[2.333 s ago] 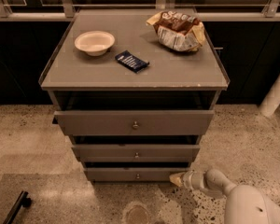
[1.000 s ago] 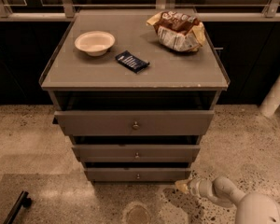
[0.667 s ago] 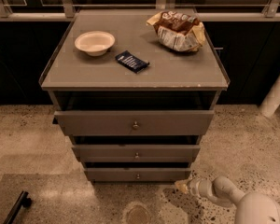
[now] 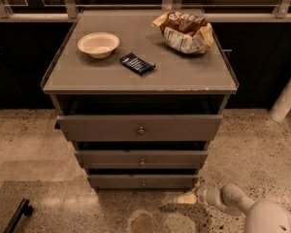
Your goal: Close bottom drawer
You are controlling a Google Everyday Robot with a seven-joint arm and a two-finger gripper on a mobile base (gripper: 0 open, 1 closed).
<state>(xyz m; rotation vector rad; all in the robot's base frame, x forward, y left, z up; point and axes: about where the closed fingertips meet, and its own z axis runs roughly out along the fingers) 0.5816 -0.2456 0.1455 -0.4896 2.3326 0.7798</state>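
Observation:
The grey cabinet has three drawers, all pulled out a little. The bottom drawer [image 4: 143, 181] is the lowest and narrowest front, with a small round metal knob [image 4: 143, 183] at its centre. It stands slightly open, with a dark gap above it. My gripper [image 4: 186, 198] is low near the floor, just right of and below the bottom drawer's right end, pointing left toward it. It holds nothing that I can see. The white arm [image 4: 233, 200] runs off to the lower right.
The middle drawer [image 4: 141, 159] and the top drawer [image 4: 139, 127] are also out. On the cabinet top [image 4: 184, 74] lie a white bowl [image 4: 98, 43], a dark blue packet [image 4: 137, 63] and a chip bag [image 4: 184, 31]. A speckled floor surrounds the cabinet; a white post [image 4: 287, 101] stands right.
The gripper has drawn slightly right, away from the bottom drawer's right corner. The drawers have not moved.

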